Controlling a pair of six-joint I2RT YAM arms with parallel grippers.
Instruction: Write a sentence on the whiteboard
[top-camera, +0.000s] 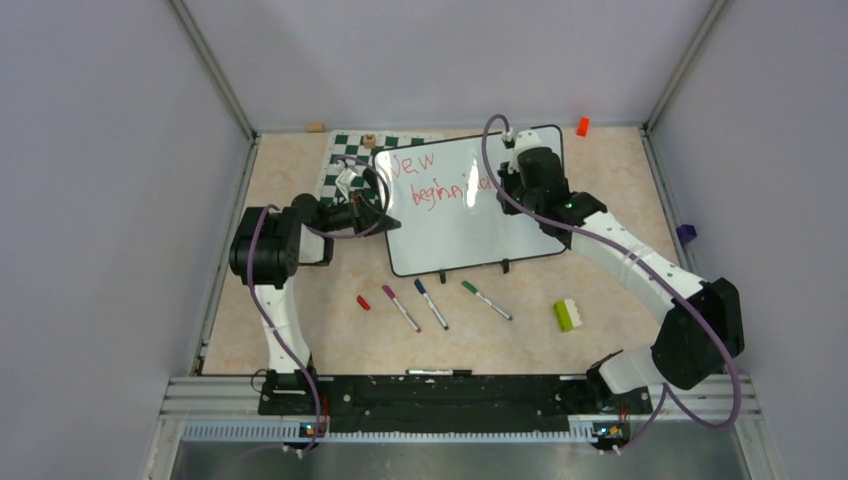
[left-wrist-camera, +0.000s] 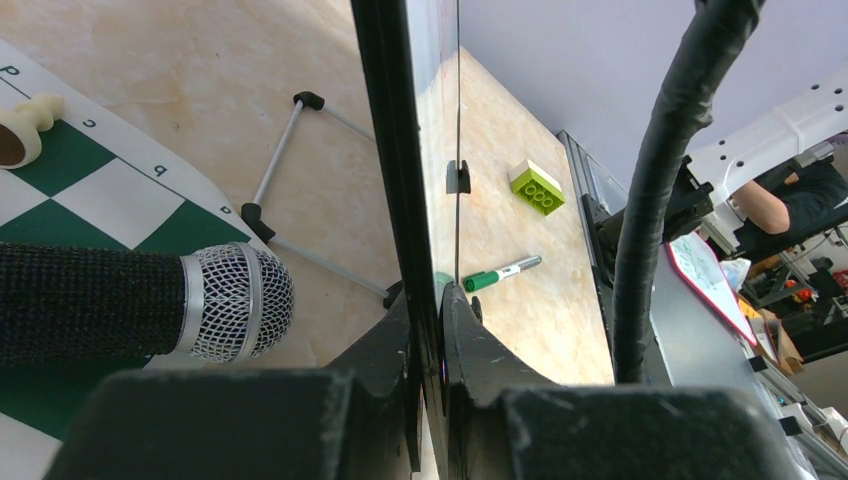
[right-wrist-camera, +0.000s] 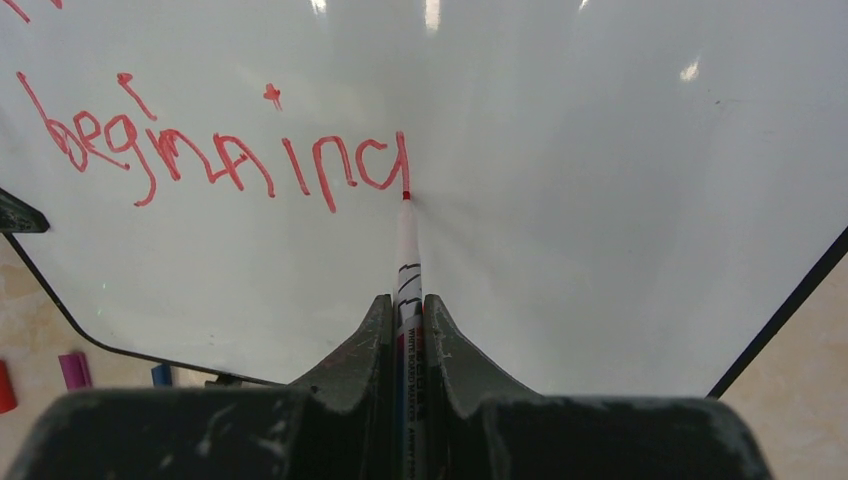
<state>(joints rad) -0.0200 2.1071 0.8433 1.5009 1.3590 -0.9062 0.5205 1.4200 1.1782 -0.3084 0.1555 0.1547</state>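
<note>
**Red marker tip on the board at the second line**

The whiteboard (top-camera: 470, 215) sits toward the far edge of the table (top-camera: 300, 300), about midway along it. The left gripper (left-wrist-camera: 428, 320) is clamped on the board's left edge. The right gripper (right-wrist-camera: 407, 310) is closed on a red marker (right-wrist-camera: 406, 250). The marker's tip touches the board at the end of the sentence (right-wrist-camera: 220, 160), which reads "New" above an unfinished "beginning". Three more markers (top-camera: 431, 303) lie just off the board's near edge.

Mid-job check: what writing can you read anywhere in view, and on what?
"New": whiteboard, top line.
"beginnin" plus an unfinished letter: whiteboard, second line.
"c" and other single letters, unsure: chess mat edge.
Print on marker barrel: too small to read.
</note>
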